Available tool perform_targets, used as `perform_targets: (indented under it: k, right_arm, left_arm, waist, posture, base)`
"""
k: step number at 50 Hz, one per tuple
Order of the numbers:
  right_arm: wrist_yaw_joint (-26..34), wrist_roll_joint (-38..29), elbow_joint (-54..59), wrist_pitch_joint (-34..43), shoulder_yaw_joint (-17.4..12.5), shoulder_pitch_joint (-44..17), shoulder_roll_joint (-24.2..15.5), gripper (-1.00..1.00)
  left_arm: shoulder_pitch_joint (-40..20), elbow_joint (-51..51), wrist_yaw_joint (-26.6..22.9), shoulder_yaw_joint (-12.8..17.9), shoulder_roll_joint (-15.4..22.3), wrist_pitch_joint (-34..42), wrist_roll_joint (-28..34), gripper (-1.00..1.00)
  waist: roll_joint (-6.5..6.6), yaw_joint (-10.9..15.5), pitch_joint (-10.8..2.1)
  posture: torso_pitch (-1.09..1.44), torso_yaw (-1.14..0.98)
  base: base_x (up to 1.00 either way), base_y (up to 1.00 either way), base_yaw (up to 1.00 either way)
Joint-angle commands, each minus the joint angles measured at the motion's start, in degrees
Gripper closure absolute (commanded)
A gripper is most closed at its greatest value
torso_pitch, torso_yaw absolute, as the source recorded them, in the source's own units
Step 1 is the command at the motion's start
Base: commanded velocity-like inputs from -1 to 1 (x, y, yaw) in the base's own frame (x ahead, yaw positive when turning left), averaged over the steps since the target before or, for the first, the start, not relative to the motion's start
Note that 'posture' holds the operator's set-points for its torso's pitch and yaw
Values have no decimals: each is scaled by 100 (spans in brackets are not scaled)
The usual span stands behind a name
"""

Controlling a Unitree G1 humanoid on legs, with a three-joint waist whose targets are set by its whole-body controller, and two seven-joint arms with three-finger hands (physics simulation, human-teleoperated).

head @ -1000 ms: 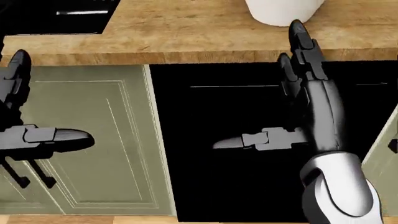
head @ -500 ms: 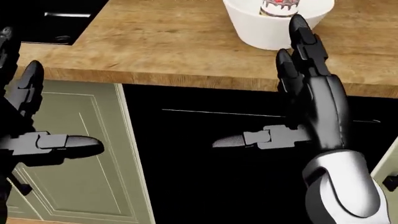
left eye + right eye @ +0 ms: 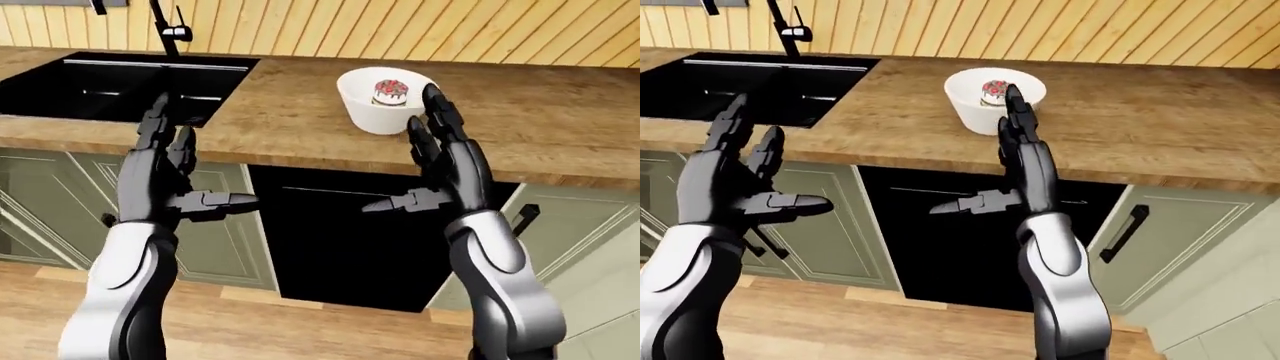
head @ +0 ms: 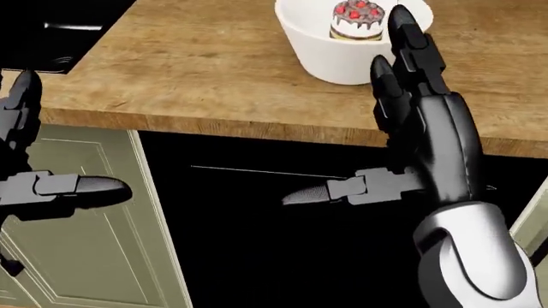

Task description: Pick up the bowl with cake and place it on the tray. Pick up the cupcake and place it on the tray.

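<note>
A white bowl [image 3: 366, 106] with a small cake [image 3: 389, 91] topped with red berries stands on the wooden counter [image 3: 290, 112]; it also shows in the head view [image 4: 321, 48]. My right hand [image 3: 425, 169] is open, fingers pointing up, held below and just right of the bowl, apart from it. My left hand [image 3: 180, 172] is open and empty in front of the cabinet, under the sink's edge. No cupcake or tray shows in any view.
A black sink [image 3: 115, 82] with a dark faucet [image 3: 165, 30] is set in the counter at the left. A black appliance front [image 3: 340, 240] sits under the counter between pale green cabinet doors [image 3: 50, 210]. A wood-plank wall [image 3: 400, 30] backs the counter.
The camera has tilted up and moved toward the counter: the bowl and cake slid down and left into the head view. Both hands keep their open pose.
</note>
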Motion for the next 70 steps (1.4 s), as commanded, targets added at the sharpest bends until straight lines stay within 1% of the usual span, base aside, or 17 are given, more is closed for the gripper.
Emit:
perform_targets:
  k: [1, 5, 7, 8, 16, 24, 27, 29, 31, 37, 41, 45, 51, 52, 54, 59, 70]
  right_arm:
    - [-19, -21, -218, -162, -64, -108, -41, -100]
    - [1, -26, -198, -219, -66, -86, -42, -100]
    - [2, -12, -196, -228, -84, -80, -36, -100]
    - [5, -8, -190, -240, -85, -73, -38, -100]
    - [30, -39, -258, -224, -92, -45, -55, -100]
    - [37, -25, -244, -274, -84, -36, -50, -100]
    - [25, 15, -337, -200, -138, -37, -55, -100]
    - [-23, 102, -458, -159, -268, -51, -82, -100]
    - [-81, 291, -670, -72, -510, -84, -178, -100]
    - [-321, 734, -1149, 337, -877, -210, -498, -100]
    - [-462, 938, -1294, 527, -991, -292, -630, -100]
    - [-530, 1078, -1364, 553, -1081, -262, -707, -100]
    - [-654, 1273, -1396, 604, -1208, -286, -763, -100]
    - [-700, 1342, -1432, 647, -1253, -301, -793, -100]
    - [-768, 1425, -1500, 678, -1322, -295, -871, -100]
    - [-946, 1584, -1626, 979, -1511, -534, -1188, -100]
    - [-356, -107, -1743, 1976, -697, -1509, -2192, -100]
  left_arm:
    - [-110, -145, -49, -36, 8, -230, -24, -100]
    - [-71, -88, -81, -45, -6, -314, 13, -100]
    - [-79, -95, -88, -34, 1, -295, 14, -100]
    - [-83, -131, -81, -30, 0, -262, 6, -100]
    - [-120, -251, -52, -62, -16, -142, 31, -100]
    - [-77, -233, -78, -9, -21, -186, 4, -100]
    - [-76, -242, -67, -15, -14, -177, 4, -100]
    - [-49, -210, -80, -20, -20, -228, 18, -100]
    - [-56, -178, -87, -4, -11, -247, 19, -100]
    - [-145, -280, -34, 31, 39, -98, -47, -100]
    - [-225, -379, 20, 61, 75, 54, -116, -100]
    - [-260, -399, 45, 71, 104, 90, -155, -100]
    - [-220, -390, 51, 63, 94, 37, -144, -100]
    - [-203, -371, 49, 47, 88, 4, -127, -100]
    - [-208, -397, 60, 38, 80, 28, -130, -100]
    - [-238, -432, 63, 84, 110, 76, -178, -100]
    - [-270, -457, 101, 126, 165, 108, -274, -100]
  waist:
    - [-6, -17, -54]
    - [-431, 41, 18]
    - [-920, -4, -119]
    - [-561, -32, 16]
    - [-491, -63, 72]
    - [-57, -185, 130]
    - [363, -174, -9]
    - [179, -178, 242]
    - [117, -219, 25]
    - [-508, -99, 39]
    - [-424, -137, -100]
    - [-418, -217, 137]
    - [365, -149, 199]
    - [76, -159, 373]
    - [70, -193, 65]
    - [-437, -82, 81]
    - [-353, -79, 2]
  posture:
    - [0, 0]
    - [0, 0]
    - [0, 0]
    - [0, 0]
    - [0, 0]
    - [0, 0]
    - [0, 0]
    - [0, 0]
    - [0, 0]
    - [0, 0]
    - [0, 0]
    - [0, 0]
    - [0, 0]
    - [0, 0]
    - [0, 0]
    - [0, 0]
    - [0, 0]
  base:
    - [5, -34, 0]
    - [12, -29, 0]
    - [15, -27, 0]
    - [14, -31, 0]
    - [16, -9, 0]
    - [45, 0, 0]
    - [47, 0, 0]
    - [28, 0, 0]
    - [0, 0, 0]
    - [0, 0, 0]
    - [2, 0, 0]
    - [29, 0, 0]
    - [37, 0, 0]
    - [0, 0, 0]
    - [0, 0, 0]
    - [0, 0, 0]
    - [0, 0, 0]
